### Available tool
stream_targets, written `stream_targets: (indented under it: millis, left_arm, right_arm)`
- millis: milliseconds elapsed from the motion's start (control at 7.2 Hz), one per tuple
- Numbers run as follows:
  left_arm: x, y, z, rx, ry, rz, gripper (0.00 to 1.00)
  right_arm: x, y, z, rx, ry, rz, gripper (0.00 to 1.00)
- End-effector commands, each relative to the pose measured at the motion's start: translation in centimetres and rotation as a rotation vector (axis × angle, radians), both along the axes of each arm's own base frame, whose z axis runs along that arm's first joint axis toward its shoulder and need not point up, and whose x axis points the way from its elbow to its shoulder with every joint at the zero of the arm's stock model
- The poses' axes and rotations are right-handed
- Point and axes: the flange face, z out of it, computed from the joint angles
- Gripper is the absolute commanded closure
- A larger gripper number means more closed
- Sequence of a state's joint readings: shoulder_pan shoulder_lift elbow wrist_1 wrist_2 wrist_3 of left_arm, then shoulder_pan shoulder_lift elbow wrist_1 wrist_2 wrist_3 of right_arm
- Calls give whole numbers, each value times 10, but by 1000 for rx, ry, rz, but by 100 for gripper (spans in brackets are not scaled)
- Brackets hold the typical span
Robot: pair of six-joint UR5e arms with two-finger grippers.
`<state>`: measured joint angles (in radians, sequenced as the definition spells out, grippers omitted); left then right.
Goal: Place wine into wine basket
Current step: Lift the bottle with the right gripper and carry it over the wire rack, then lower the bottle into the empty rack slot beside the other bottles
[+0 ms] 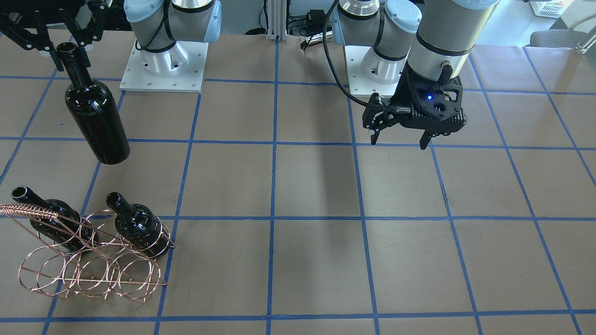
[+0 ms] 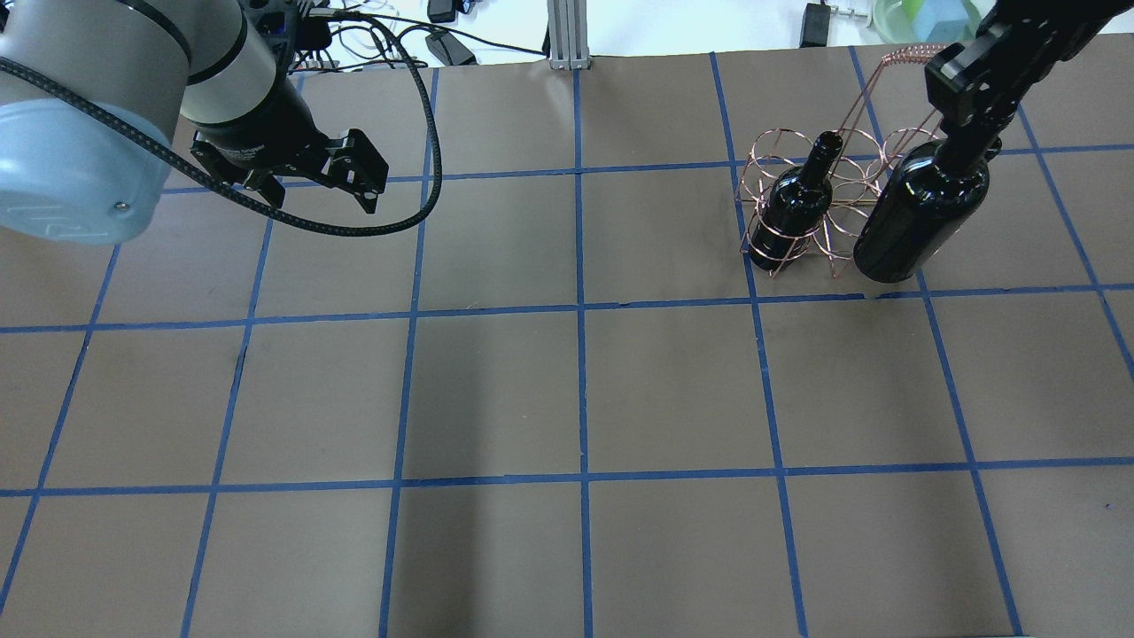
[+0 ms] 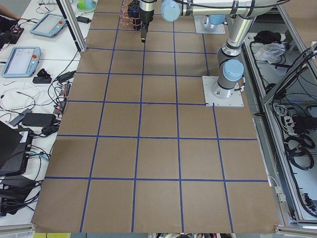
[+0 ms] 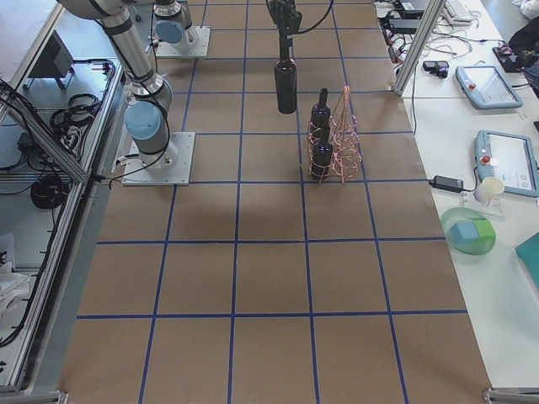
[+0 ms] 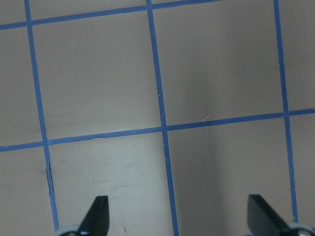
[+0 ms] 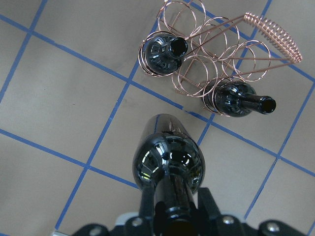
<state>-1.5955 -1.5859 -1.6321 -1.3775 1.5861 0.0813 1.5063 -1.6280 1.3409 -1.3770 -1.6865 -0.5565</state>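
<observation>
Beside wine basket [image 1: 93,260], right gripper [image 2: 967,142] pinches hanging wine [image 1: 95,116] by neck; left gripper [image 1: 399,142] fingers spread over table [image 1: 316,186].

Overhead: wine [image 2: 921,213] hides part of wine basket [image 2: 855,173], likely one racked bottle [image 1: 56,211] too.
</observation>
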Motion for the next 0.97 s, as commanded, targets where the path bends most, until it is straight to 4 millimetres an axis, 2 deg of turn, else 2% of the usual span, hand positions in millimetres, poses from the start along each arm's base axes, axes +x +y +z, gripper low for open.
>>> stream_targets:
  millis: [0,417,833]
  left_arm:
    - [0,0,1,-1,0,0,0]
    - [0,0,0,0,0,0,0]
    - [0,0,0,0,0,0,0]
  right_arm:
    - [-40,-17,-3,-15,-110,50,100]
    - [-61,-42,-16,15,-90,157,100]
    - [-71,-78,-38,1,-80,203,100]
